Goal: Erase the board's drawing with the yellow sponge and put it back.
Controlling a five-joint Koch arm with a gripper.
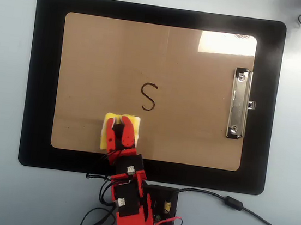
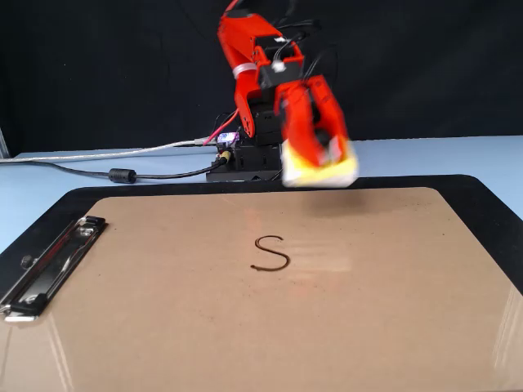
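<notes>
Yellow sponge (image 2: 320, 169) aloft above board (image 2: 245, 327)

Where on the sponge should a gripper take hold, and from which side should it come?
At the middle of the sponge, from above. It is a flat square pad, so its top face is the open side, as the gripper shows: it is clamped on the sponge from above and carries it clear of the board near the drawing.

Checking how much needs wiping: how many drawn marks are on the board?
1: a black S drawing near the centre of the board, just beyond the yellow sponge; none visibly hidden.
</notes>
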